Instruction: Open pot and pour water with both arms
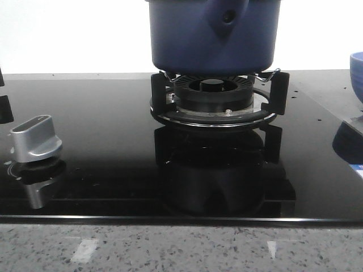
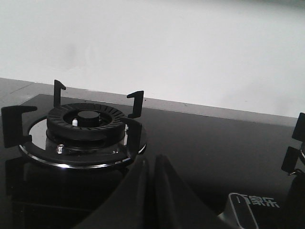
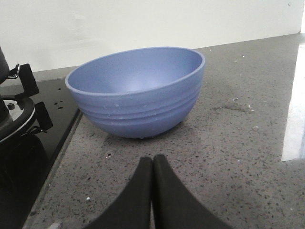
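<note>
The dark navy pot (image 1: 212, 37) stands on the burner's black supports (image 1: 218, 96) at the back centre of the front view. Its handle lug with a small round hole (image 1: 227, 17) faces the camera, and its top is cut off by the frame. No lid shows. My left gripper (image 2: 152, 163) is shut and empty, low over the black glass hob beside an empty burner (image 2: 86, 124). My right gripper (image 3: 152, 161) is shut and empty, low over the grey stone counter just in front of the lighter blue bowl (image 3: 138, 90). Neither gripper shows in the front view.
A silver knob (image 1: 35, 139) sits on the hob (image 1: 102, 113) at the left; it also shows in the left wrist view (image 2: 245, 210). The blue bowl (image 1: 357, 71) stands at the right edge, off the hob. The speckled counter (image 1: 181, 246) runs along the front.
</note>
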Robot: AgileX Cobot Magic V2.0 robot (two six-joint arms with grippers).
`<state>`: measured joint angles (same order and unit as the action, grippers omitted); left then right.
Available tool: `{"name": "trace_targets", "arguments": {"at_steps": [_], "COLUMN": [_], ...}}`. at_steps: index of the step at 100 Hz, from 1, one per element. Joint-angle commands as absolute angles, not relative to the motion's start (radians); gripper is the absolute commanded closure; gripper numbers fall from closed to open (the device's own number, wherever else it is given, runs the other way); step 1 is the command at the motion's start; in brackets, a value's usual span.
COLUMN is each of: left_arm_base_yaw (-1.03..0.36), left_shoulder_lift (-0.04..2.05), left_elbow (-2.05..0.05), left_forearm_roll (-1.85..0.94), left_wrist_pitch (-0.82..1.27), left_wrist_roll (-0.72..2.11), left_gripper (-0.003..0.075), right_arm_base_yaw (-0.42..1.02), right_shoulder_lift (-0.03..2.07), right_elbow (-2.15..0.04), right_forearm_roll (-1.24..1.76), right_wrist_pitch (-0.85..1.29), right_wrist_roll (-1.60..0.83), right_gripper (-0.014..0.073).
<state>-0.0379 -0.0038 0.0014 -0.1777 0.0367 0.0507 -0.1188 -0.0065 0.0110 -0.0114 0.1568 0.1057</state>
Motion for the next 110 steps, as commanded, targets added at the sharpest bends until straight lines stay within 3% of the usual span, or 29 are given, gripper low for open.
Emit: {"name": "trace_targets", "arguments": {"at_steps": [1, 58, 94, 110], "left_arm_base_yaw": [-0.044, -0.044, -0.044, -0.044], "left_shoulder_lift": [-0.03, -0.03, -0.03, -0.03], "left_elbow": [0.033, 0.033, 0.033, 0.027], "left_forearm_roll": [-0.178, -0.216, -0.463, -0.695], "left_wrist_pitch": [-0.038, -0.078, -0.099, -0.101], "left_wrist_roll": [0.042, 0.042, 0.042, 0.042], "left_gripper": [0.0741, 0.0741, 0.0741, 0.0741], "right_arm_base_yaw": [-0.117, -0.117, -0.117, -0.117], "right_shoulder_lift": [-0.031, -0.031, -0.031, -0.031], "right_elbow": [0.037, 0.037, 0.037, 0.035], "right_forearm_roll": [-0.022, 0.046, 0.348, 0.485], "right_wrist_pitch": [0.08, 0.0, -0.046, -0.039], "right_wrist_roll": [0.101, 0.101, 0.101, 0.101], "right_gripper": [0.0647, 0.0647, 0.0647, 0.0647]}}
